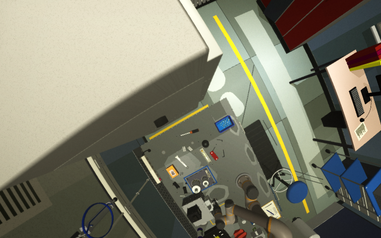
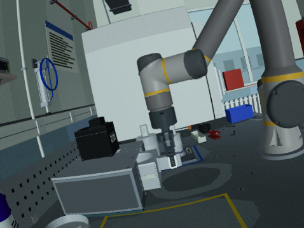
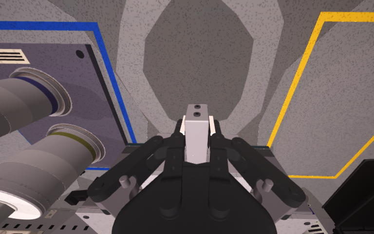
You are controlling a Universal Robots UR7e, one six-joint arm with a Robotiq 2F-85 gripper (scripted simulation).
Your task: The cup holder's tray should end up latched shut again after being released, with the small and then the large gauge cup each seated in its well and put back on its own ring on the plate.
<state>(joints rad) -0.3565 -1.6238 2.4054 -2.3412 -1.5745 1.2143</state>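
Observation:
A pale grey tray handle (image 3: 196, 129) sticks out from the front of the cup holder's tray (image 2: 169, 161), which juts from the grey cup holder housing (image 2: 105, 188). To the left, the large gauge cup (image 3: 44, 162) and the small gauge cup (image 3: 24, 99) stand on their rings on the purple plate (image 3: 82, 91) inside a blue outline. In the side camera the plate (image 1: 200, 179) lies just beyond the housing. My gripper (image 3: 196, 129) points down at the tray's front, and it is closed on the tray handle.
Behind the work stands a large white cabinet (image 2: 143, 70). A black box (image 2: 97, 140) sits on the housing's far left, and the arm's base (image 2: 279, 124) rises to the right. A yellow outline (image 3: 317, 91) marks the table right of the tray.

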